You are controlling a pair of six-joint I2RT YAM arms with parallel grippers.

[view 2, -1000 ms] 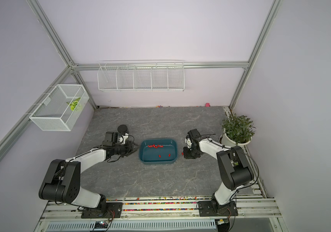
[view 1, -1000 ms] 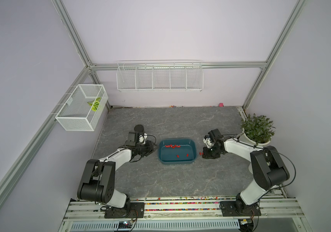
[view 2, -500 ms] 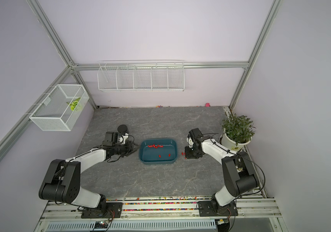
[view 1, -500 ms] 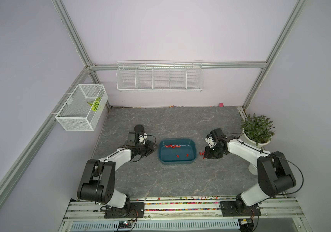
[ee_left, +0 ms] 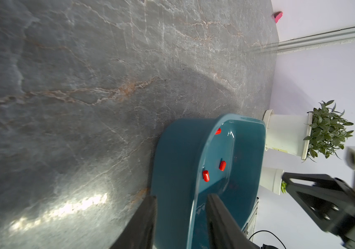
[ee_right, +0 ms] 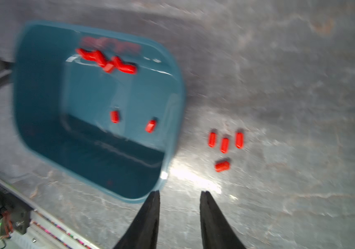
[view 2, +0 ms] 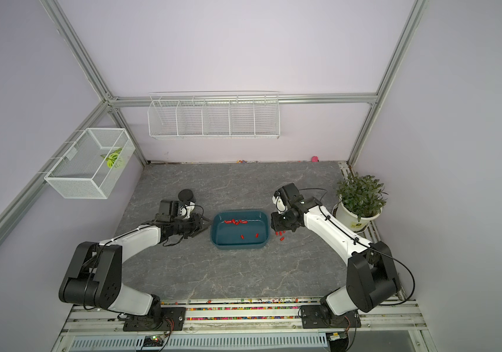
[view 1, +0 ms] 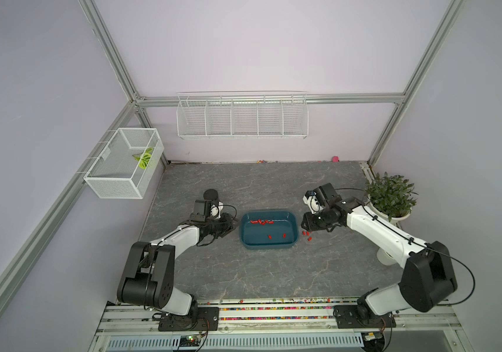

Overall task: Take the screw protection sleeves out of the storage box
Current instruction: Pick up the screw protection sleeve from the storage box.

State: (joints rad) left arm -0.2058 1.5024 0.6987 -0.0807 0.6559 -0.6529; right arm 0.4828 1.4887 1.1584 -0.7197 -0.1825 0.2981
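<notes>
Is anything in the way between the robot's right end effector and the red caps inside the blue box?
Only the side wall of the storage box: the right end effector hangs open just outside it, over the table. No lid covers the box, so the screw protection sleeves inside look reachable from above.

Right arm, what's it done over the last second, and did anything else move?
The right arm swung its elbow outward, away from the plant; the right gripper stayed beside the box, jaws now apart and empty. Unmoved: the left gripper, part open at the box's end wall, the box, and the sleeves in and beside it.
</notes>
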